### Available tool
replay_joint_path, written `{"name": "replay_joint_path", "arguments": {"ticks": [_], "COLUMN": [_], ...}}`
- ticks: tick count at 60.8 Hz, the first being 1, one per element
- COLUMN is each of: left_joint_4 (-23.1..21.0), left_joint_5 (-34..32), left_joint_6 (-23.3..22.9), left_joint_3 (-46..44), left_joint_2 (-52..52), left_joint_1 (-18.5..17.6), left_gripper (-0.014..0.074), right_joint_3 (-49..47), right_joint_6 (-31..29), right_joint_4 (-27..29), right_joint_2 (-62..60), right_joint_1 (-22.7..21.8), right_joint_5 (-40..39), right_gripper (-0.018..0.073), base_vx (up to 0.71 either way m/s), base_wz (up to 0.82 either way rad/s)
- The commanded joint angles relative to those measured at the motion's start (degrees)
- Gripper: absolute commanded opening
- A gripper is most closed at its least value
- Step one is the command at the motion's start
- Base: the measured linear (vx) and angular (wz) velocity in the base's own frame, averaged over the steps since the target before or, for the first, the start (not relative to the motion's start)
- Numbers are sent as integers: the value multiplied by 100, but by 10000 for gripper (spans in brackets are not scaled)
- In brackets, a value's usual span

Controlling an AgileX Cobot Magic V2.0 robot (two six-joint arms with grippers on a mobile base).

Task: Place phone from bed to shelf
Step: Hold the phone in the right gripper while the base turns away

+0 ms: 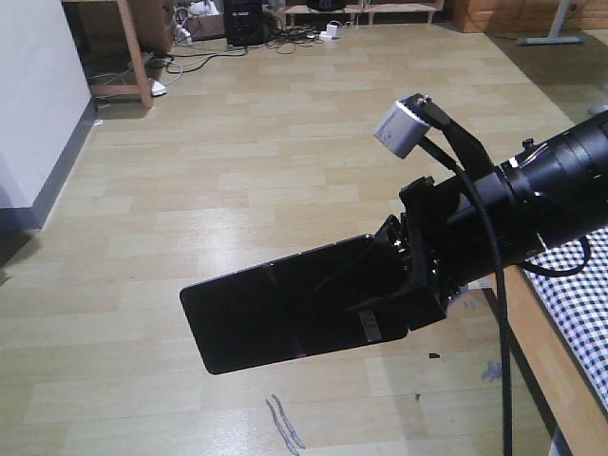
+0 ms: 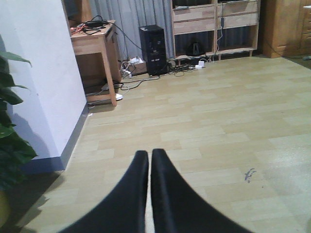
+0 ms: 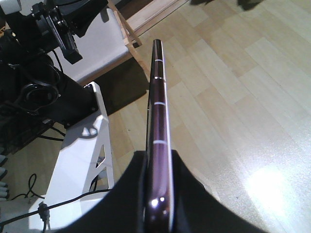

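Front view: right gripper (image 1: 366, 285) clamped on one end of the phone (image 1: 266, 318), which is in the air over the wood floor (image 1: 237, 142), left of the bed (image 1: 581, 285). White sticker (image 1: 372, 329) unreadable. Right wrist view shows the phone's dark maroon edge. Left wrist view: left gripper (image 2: 149, 155) jaws together, empty; shelf (image 2: 194, 25) far back.

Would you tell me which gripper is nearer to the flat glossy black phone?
Right. The right gripper has its jaws clamped on one end of the flat glossy black phone; the left gripper is shut, empty, with the phone nowhere in its view.
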Motion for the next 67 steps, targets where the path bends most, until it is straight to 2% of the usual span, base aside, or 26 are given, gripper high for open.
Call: {"name": "replay_joint_path", "arguments": {"ticks": [1, 33, 67], "left_joint_4": [-26, -26, -26], "left_joint_5": [-403, -403, -403], "left_joint_6": [-22, -22, -22], "left_joint_3": [-146, -146, -146], "left_joint_2": [-55, -55, -55], "left_joint_1": [-2, -2, -2], "left_gripper": [1, 1, 1], "right_joint_3": [-138, -138, -138], "right_joint_6": [-28, -28, -28], "right_joint_4": [456, 456, 456], "right_joint_2": [-201, -201, -201], "right_joint_1": [-12, -12, -12], "right_joint_5": [334, 334, 334], "right_gripper": [-1, -1, -1], "base_vx": [-4, 2, 15], "base_wz": [15, 1, 3]}}
